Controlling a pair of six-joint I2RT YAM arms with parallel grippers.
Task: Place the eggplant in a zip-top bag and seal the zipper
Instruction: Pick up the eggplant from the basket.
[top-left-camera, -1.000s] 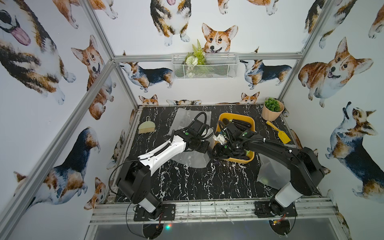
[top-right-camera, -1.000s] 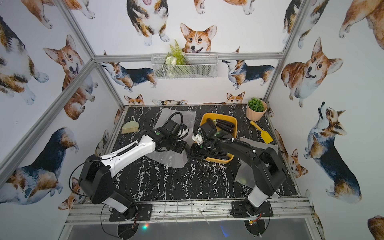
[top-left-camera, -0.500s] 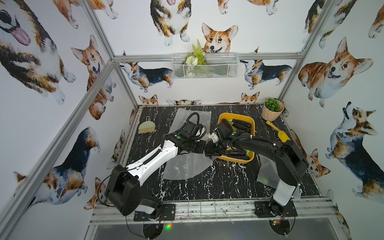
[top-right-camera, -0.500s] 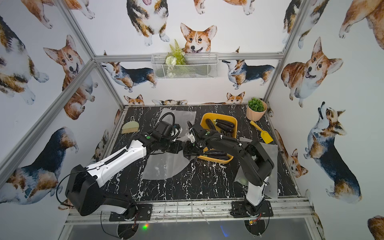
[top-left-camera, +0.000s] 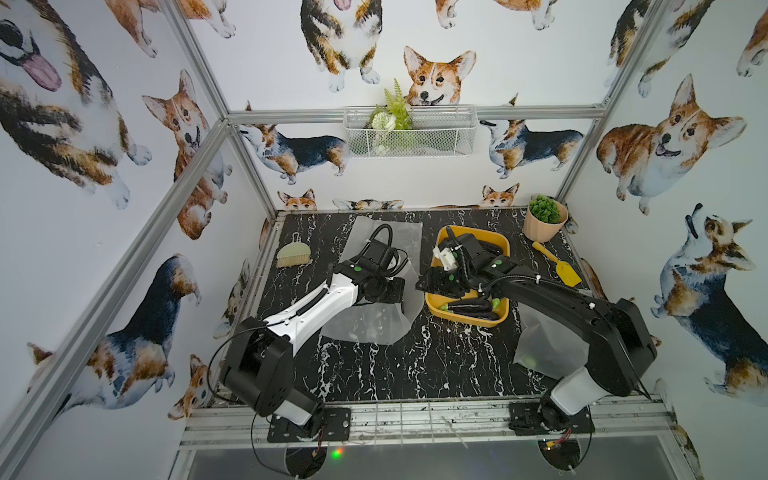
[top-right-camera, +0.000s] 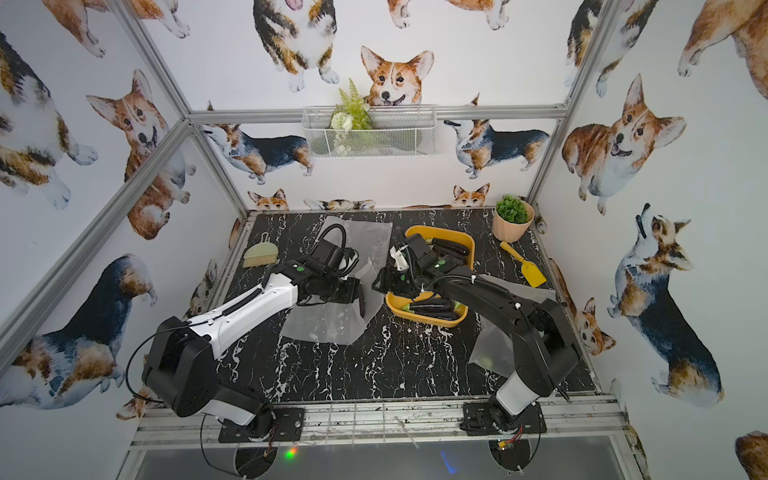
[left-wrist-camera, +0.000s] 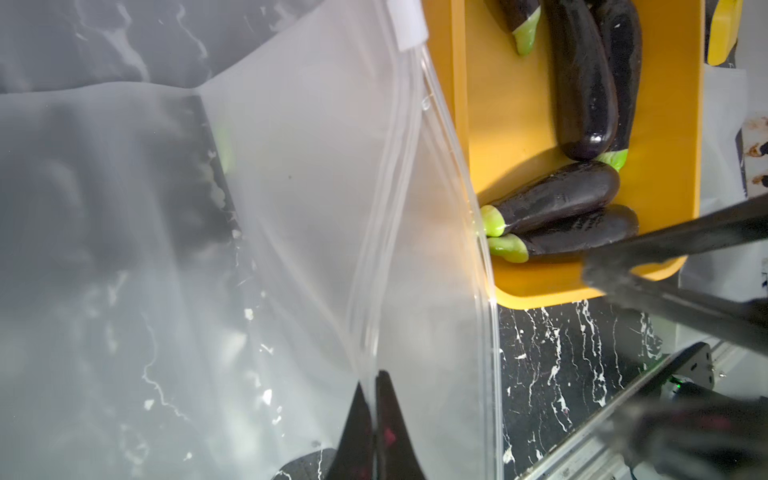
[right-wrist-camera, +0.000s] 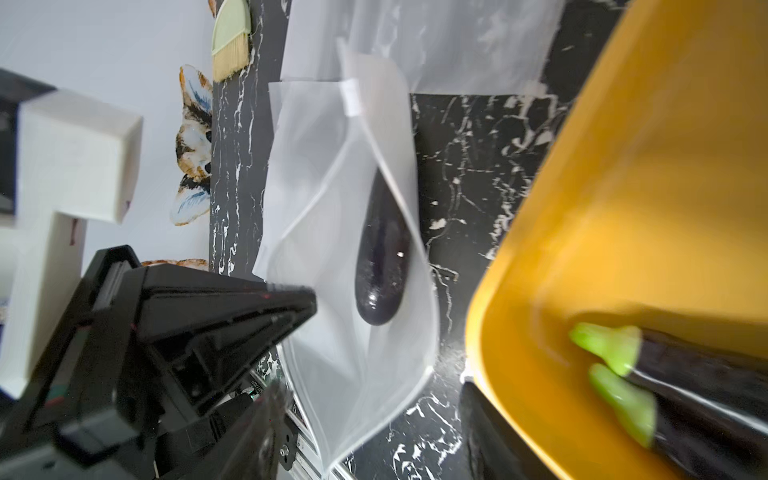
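Note:
A clear zip-top bag (top-left-camera: 365, 320) lies on the black marble table, its mouth facing the yellow tray (top-left-camera: 469, 322). My left gripper (left-wrist-camera: 376, 386) is shut on the bag's upper lip and holds the mouth open. A dark purple eggplant (right-wrist-camera: 380, 257) lies inside the bag (right-wrist-camera: 332, 187). My right gripper (right-wrist-camera: 370, 428) is open and empty, just outside the bag's mouth beside the tray's left rim (right-wrist-camera: 490, 332). In both top views the two grippers face each other, left gripper (top-left-camera: 399, 291) and right gripper (top-left-camera: 424, 284). The white zipper slider (right-wrist-camera: 351, 97) sits at the mouth's far end.
Several more eggplants (top-left-camera: 469, 308) lie in the tray. A second bag (top-left-camera: 390, 232) lies at the back and a third (top-left-camera: 548, 345) under my right arm. A brush (top-left-camera: 293, 255), a potted plant (top-left-camera: 544, 222) and a yellow scoop (top-left-camera: 559, 266) stand along the edges.
My right gripper's jaws have spread and drawn back out of the bag's mouth toward the tray, leaving the eggplant inside. My left arm has shifted left with the bag's lip still pinched.

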